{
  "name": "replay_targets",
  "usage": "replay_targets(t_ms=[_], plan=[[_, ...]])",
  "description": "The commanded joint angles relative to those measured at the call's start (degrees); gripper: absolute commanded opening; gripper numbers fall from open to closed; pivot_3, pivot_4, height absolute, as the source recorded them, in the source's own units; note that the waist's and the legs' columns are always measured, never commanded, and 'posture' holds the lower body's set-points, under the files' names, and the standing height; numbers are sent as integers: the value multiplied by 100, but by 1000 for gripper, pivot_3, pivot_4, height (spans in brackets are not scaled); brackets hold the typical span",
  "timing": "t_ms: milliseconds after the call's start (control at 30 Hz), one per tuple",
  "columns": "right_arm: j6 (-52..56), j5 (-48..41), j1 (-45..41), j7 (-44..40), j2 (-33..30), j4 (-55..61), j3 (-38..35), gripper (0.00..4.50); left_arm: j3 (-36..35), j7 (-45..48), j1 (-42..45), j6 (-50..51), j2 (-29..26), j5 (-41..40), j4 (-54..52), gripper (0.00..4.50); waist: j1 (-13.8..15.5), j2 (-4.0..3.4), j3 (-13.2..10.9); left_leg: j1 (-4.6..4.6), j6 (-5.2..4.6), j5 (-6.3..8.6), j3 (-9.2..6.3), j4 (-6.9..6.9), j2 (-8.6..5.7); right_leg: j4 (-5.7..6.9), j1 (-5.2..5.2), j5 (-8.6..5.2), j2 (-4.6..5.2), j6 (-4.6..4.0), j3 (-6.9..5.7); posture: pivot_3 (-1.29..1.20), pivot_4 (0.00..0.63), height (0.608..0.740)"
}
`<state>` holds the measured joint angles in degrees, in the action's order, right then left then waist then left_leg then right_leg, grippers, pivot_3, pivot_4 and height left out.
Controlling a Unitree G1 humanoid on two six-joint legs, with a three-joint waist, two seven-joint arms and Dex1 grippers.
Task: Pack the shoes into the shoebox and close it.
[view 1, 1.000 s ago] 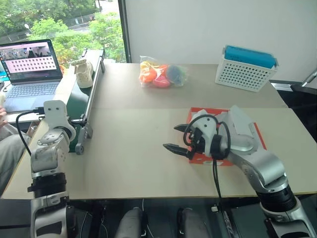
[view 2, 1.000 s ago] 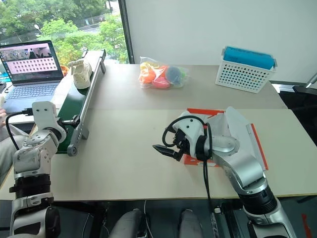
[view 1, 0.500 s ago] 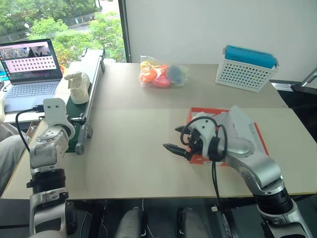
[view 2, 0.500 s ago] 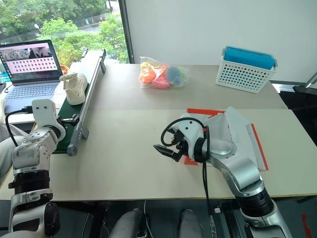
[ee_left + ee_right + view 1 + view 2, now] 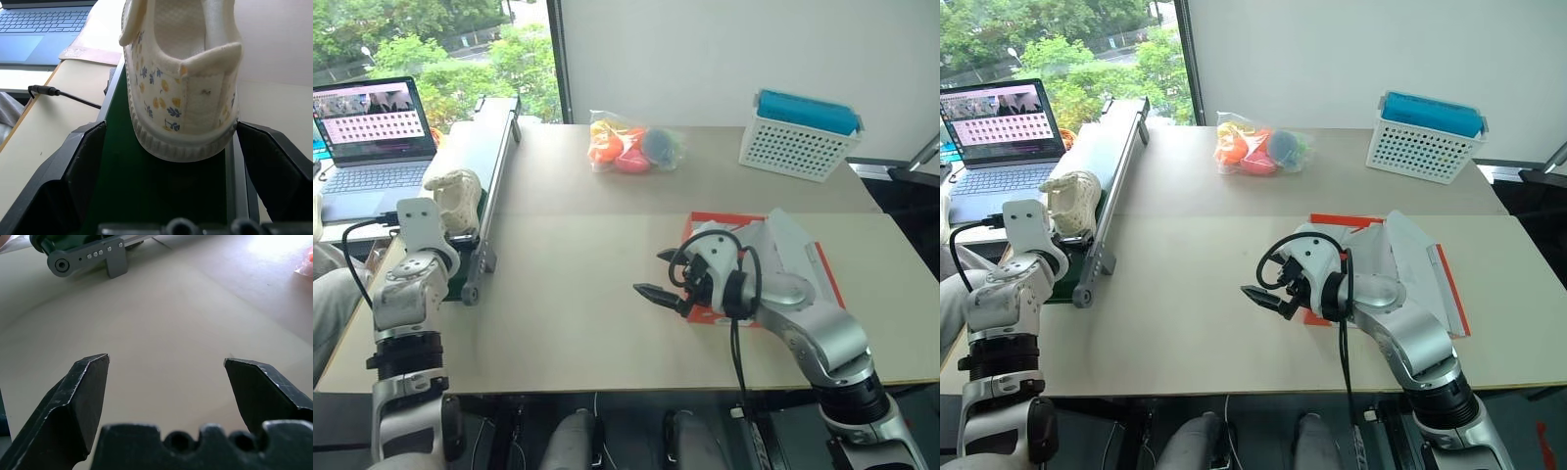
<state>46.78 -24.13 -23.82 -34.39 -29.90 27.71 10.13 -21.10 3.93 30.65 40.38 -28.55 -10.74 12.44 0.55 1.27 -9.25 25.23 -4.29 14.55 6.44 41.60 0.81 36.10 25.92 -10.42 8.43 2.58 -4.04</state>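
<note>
We see our right claw (image 5: pixel 659 277) at frame center, spread wide and holding nothing, with the red shoebox (image 5: pixel 822 269) just behind it. At mid left, our left claw (image 5: pixel 166 161), also wide and holding nothing, faces a cream shoe (image 5: pixel 182 83) standing just ahead on the green belt (image 5: pixel 117 191).

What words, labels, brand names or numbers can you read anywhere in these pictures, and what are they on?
No text can be read anywhere.
Laptop: its screen shows rows of small thumbnails, too small to read; the key legends are blurred.
Shoe on the green conveyor belt: small blue and yellow flower prints, no lettering.
Shoebox, white basket and bag of colourful items: no visible label.
</note>
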Motion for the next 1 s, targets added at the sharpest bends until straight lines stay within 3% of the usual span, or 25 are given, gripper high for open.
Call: replay_targets(t_ms=[33,200,367,500,667,733,900,1000], plan=[[36,-184,-150,31,43,267,-291,4470,12,-149,60,178,229,-60,-134,4242,4,0,0,0,0,0,0,0,0,0,0,0,0,-1,0,0,150,705],[17,-234,-210,85,60,230,-359,4500,-248,-210,242,247,466,-320,-198,2807,16,7,0,0,0,0,-1,-1,-1,-1,0,0,0,-1,0,0,150,705],[-15,-206,-204,123,53,170,-372,4500,-432,-288,346,61,588,-470,-250,2592,27,7,0,0,0,-1,-3,0,-2,-1,-2,0,0,-1,0,0,150,705],[-15,-200,-218,148,81,129,-369,4500,-481,-286,403,-727,797,-529,-553,2592,24,14,-4,1,0,0,-3,-1,-1,-4,-2,0,0,-1,0,0,150,705],[-48,-40,-326,375,208,-108,-385,4500,37,132,333,-1517,1067,-576,-1172,2592,11,35,-16,11,0,0,0,-1,-1,-8,7,2,1,-3,0,0,150,705],[171,-123,-644,944,646,-602,-824,4500,481,498,237,-1387,1222,-710,-1465,2592,14,36,-15,11,0,0,2,-1,-1,-8,7,3,1,-4,0,0,150,705],[1441,-1564,-1996,2945,2366,-2233,-3271,4500,1527,1275,-138,-1039,1510,-896,-2052,2592,16,31,-13,8,6,-4,5,0,1,0,8,9,0,-13,0,0,150,705],[2051,-2027,-2330,3173,2620,-2413,-3643,4500,1942,1535,-271,-894,1684,-1029,-2299,2592,-29,31,-13,10,9,-7,7,-23,4,12,15,9,-7,-13,-2,0,150,705]])
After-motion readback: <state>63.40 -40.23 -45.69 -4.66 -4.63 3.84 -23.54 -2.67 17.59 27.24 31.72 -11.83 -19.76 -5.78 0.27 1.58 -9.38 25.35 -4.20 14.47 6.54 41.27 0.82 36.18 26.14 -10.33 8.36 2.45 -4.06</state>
